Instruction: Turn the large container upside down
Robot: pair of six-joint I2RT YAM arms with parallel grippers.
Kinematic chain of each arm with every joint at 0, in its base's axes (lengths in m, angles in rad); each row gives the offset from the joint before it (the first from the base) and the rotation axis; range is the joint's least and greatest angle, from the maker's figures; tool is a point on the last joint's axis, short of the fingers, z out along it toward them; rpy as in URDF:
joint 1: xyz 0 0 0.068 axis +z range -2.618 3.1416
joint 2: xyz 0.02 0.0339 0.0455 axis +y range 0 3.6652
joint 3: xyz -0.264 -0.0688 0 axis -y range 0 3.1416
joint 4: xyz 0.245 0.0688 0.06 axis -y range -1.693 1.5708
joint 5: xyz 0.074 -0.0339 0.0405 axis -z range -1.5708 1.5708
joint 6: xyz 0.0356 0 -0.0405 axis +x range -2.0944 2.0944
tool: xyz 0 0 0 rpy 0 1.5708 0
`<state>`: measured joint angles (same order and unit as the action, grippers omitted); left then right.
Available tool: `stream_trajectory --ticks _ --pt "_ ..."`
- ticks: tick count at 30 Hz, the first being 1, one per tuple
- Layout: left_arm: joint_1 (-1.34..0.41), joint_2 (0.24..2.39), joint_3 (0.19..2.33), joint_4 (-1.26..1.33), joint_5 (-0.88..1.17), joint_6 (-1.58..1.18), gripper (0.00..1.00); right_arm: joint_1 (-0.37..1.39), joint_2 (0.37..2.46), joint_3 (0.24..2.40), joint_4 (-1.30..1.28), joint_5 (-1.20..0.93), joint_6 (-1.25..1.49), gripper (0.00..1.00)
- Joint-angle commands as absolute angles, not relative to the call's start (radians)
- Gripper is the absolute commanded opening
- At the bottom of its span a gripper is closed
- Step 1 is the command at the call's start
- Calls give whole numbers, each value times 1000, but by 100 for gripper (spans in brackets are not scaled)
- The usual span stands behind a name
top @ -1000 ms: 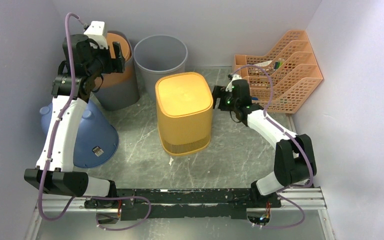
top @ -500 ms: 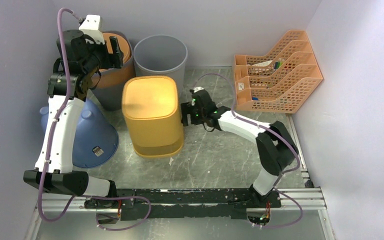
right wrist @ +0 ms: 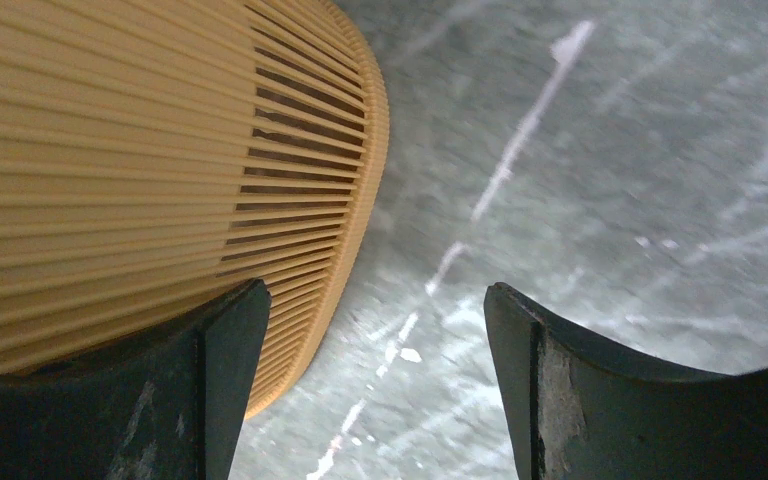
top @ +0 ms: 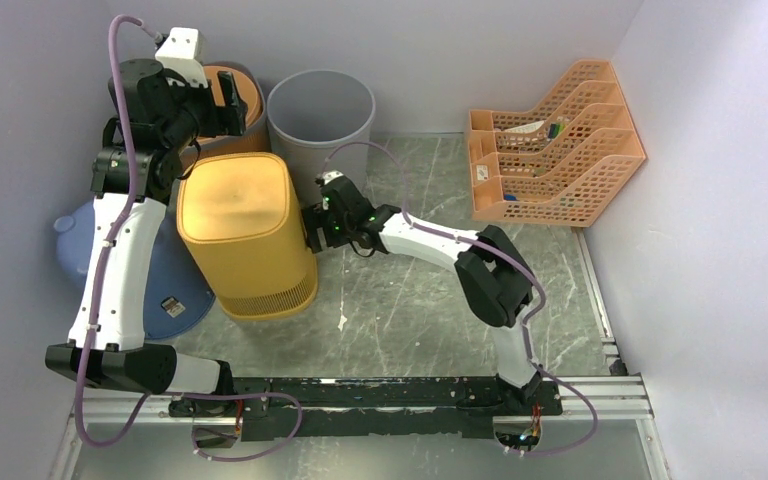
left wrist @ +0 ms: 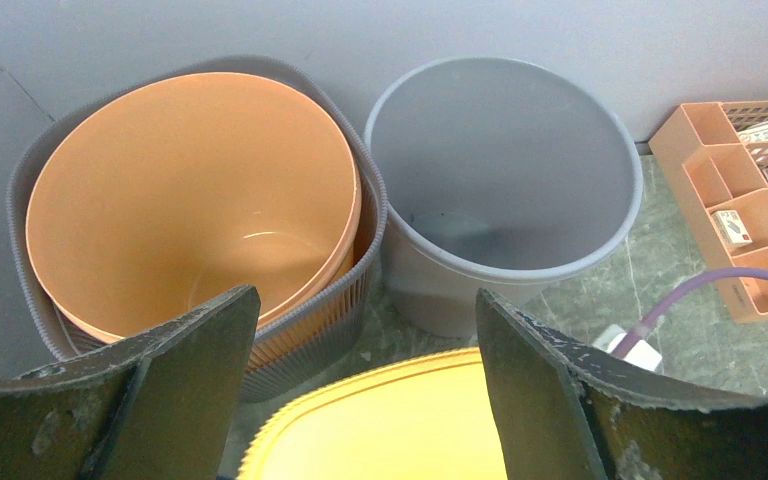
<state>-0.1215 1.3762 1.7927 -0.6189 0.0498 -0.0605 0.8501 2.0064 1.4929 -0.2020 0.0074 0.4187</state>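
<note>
1. A grey marbled table (top: 430, 300) is seen under everything.
2. The large yellow container (top: 245, 225) is stood left of centre with its closed base up and its slatted rim down on the table. It is set just in front of the ribbed grey bin (left wrist: 360, 290) and overlaps the blue bin (top: 175, 280) at its left.
3. An orange bin (left wrist: 190, 190) is nested inside the ribbed grey bin.
4. A round grey bin (top: 320, 115) is placed beside them at the back wall.
5. An orange file tray (top: 555, 150) is kept at the far right.
6. The right gripper (right wrist: 370, 380) is spread wide with nothing clasped. One finger (right wrist: 225, 370) is laid at the container's slatted right wall, though contact cannot be confirmed.
7. The left gripper (left wrist: 365, 390) is held wide apart and empty above the container's rear edge.
</note>
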Motion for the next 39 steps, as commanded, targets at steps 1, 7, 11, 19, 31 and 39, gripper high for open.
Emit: stream_trajectory --ticks 1,7,11,19,31,39 --pt "-130 1358 1784 -603 80 -66 91 899 2063 1585 -193 -48 421 80" --pt "-130 1371 1782 -601 77 -62 91 910 2061 1600 -227 4 383 80" --pt "-130 1372 1766 -589 72 -58 91 905 1967 1553 -272 156 362 80" --pt "-130 1377 1755 -575 92 -66 91 863 1809 1460 -322 397 395 90" --pt "-130 1375 1752 -561 99 -72 91 657 1803 1690 -269 322 357 88" --pt "-130 1376 1732 -544 114 -84 91 572 1974 1917 -205 92 396 86"
